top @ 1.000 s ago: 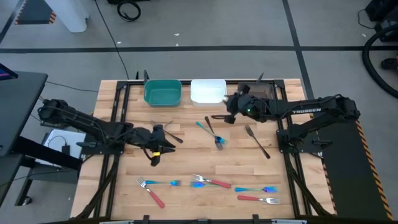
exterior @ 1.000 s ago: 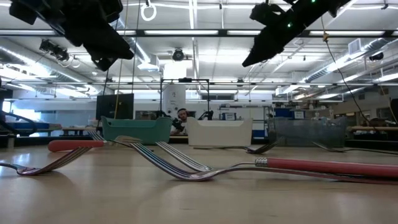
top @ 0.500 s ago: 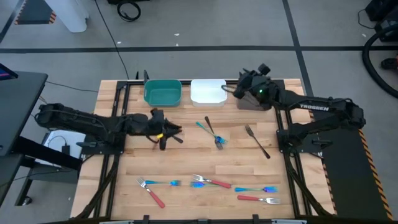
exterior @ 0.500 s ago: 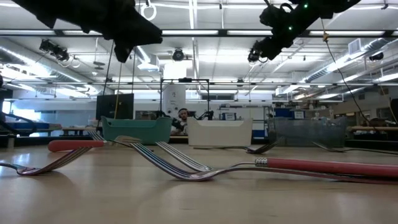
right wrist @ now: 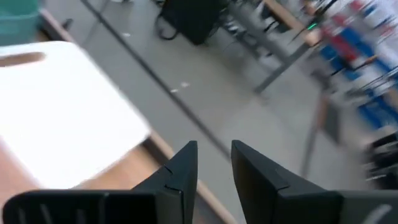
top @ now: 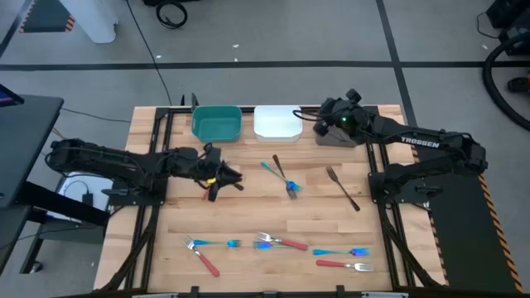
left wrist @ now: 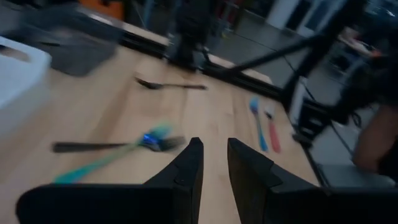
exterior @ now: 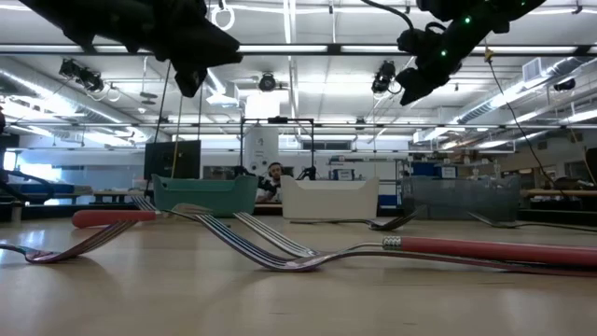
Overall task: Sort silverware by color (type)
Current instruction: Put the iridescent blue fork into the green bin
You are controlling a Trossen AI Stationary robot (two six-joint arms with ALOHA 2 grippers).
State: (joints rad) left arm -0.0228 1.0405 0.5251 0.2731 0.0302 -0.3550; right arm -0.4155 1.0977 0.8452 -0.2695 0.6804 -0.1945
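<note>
Presently: silverware (top: 273, 242), slim forks: red-handled, iridescent blue-teal, dark grey; scattered mid-table and along near edge. Left gripper (top: 222, 180) over table's left-centre, right gripper (top: 325, 116) above brown bin (top: 338, 139); both slightly parted, holding nothing.

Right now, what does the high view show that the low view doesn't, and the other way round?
Only the high view shows the whole layout: the left gripper over mid-table, the right gripper over the brown bin, and the forks near the front edge, such as a red-handled fork. Only the low view shows the room beyond and a person seated there. Both share the teal bin and white bin.
</note>
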